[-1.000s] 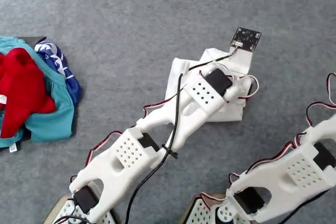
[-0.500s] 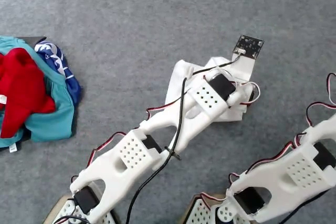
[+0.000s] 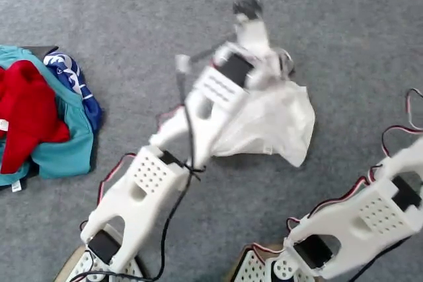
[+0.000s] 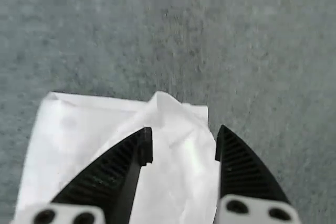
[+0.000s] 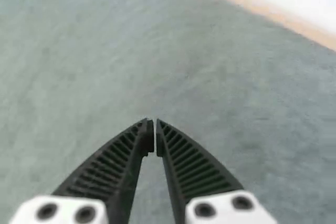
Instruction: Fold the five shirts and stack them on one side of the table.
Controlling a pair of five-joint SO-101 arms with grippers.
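A white shirt lies loosely spread near the table's middle, one edge toward the left arm's wrist. My left gripper is above that edge. In the left wrist view the left gripper is open above the white shirt, which shows between its black fingers on the grey table. My right gripper is shut with nothing in it, above bare grey table. The right arm is at the near right corner.
A pile of shirts sits at the left edge: a red one on top, a teal one under it, a blue patterned one beside them. Grey felt covers the table.
The left arm has swung toward the far left and risen. The shirt has come out of its folded rectangle. The right arm stayed still.
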